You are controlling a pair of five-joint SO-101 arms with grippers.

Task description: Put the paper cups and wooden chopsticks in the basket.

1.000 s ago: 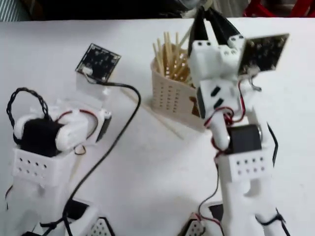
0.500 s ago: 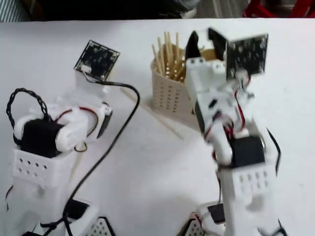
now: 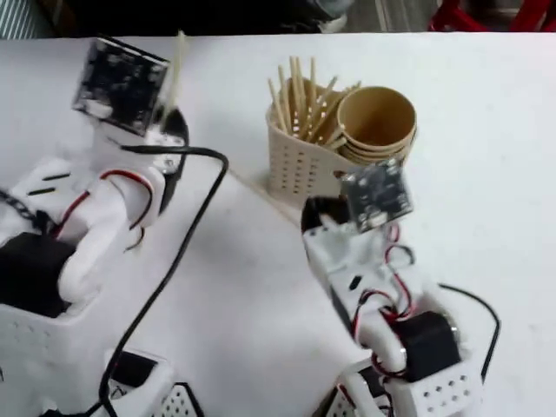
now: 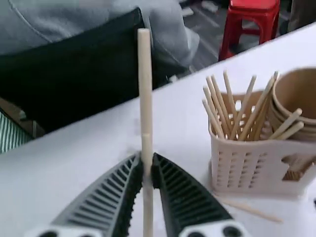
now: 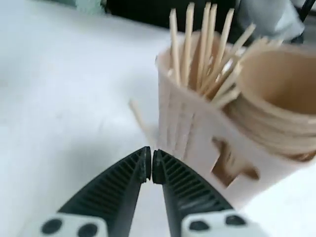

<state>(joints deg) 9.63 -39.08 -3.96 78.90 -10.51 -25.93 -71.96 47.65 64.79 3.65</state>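
Left jaws grip one wooden chopstick (image 4: 144, 89) upright; right jaws are shut and empty beside the basket (image 3: 300, 174).
Most of the stick's visible length stands above the grip, long axis vertical. It looks light, stiff and smooth, apt to pivot, so a mid-length hold seems safer. The basket on the worktop (image 3: 486, 130) holds more chopsticks (image 3: 300, 91) and stacked paper cups (image 3: 375, 122); a loose chopstick (image 4: 249, 209) lies flat beside it.
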